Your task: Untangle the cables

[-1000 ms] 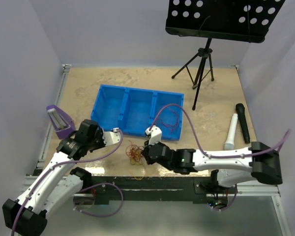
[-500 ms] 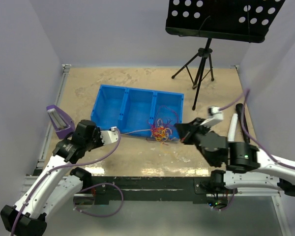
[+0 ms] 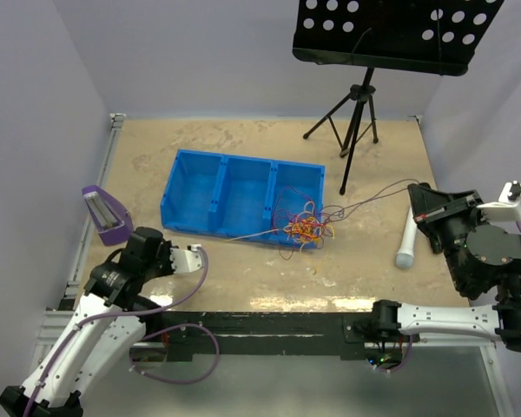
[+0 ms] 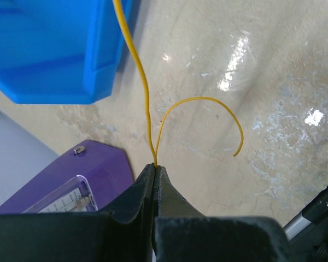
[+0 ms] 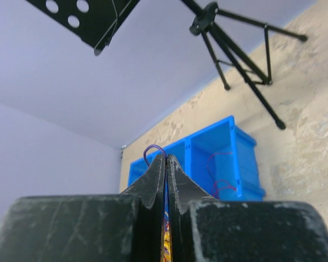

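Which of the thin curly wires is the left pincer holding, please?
The thin yellow wire: it is pinched between the tips of the left pincer, with one short end curling free. The others gather in the tangle by the blue plastic bin.

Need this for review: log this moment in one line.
left gripper: shut on thin yellow wire | right gripper: shut on thin purple wire | curly multicoloured wire tangle: by blue plastic bin

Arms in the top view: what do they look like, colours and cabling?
The left arm and right arm have white link shells with black joints. A thin lilac cable loops along the left one. Their jaws are black, tapering to narrow tips.
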Controlling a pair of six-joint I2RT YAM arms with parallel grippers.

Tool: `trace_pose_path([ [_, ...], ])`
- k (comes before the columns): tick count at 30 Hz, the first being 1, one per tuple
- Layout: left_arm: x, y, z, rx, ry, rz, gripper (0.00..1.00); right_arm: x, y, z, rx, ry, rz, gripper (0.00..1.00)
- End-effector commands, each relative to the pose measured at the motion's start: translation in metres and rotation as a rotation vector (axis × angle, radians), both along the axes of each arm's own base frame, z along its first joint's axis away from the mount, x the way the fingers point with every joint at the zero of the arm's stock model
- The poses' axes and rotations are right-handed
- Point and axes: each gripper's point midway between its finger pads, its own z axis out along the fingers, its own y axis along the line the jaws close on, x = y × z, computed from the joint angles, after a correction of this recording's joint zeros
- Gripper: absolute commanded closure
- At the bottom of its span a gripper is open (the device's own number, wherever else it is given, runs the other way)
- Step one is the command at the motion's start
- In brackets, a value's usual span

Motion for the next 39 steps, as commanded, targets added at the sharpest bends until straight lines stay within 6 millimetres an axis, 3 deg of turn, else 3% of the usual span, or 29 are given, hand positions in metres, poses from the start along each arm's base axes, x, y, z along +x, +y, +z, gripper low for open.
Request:
trace_pose_path([
  [1,-0.016,0.024,-0.024,0.141,0.064,0.004,1.00,-0.001,-0.053,0.023,0.001,-0.045,-0.160,1.00],
  [7,-0.027,0.047,-0.049,0.278,0.095,-0.010,1.00,-0.010,-0.113,0.050,0.054,-0.053,-0.278,1.00],
  [13,-0.035,0.066,-0.066,0.396,0.108,-0.026,1.00,-0.023,-0.167,0.041,0.072,0.072,-0.320,1.00],
  [15,-0.034,0.065,-0.066,0.396,0.100,-0.027,1.00,-0.022,-0.171,0.038,0.080,0.073,-0.315,1.00],
  [20,-0.023,0.056,-0.056,0.350,0.074,-0.013,1.00,-0.020,-0.162,0.032,0.025,0.091,-0.315,1.00],
  [23,-0.016,0.043,-0.043,0.272,0.053,-0.015,1.00,-0.017,-0.153,0.037,0.016,0.077,-0.289,1.00],
  [26,0.000,0.022,-0.015,0.144,0.000,0.005,0.97,-0.010,-0.127,0.041,-0.013,0.047,-0.232,1.00],
  [33,0.023,-0.045,0.086,-0.230,-0.065,-0.055,1.00,0.001,-0.049,0.051,-0.086,-0.043,-0.126,1.00],
  [39,0.040,-0.066,0.167,-0.373,-0.204,-0.085,1.00,0.006,0.035,0.051,-0.149,-0.078,0.004,1.00],
])
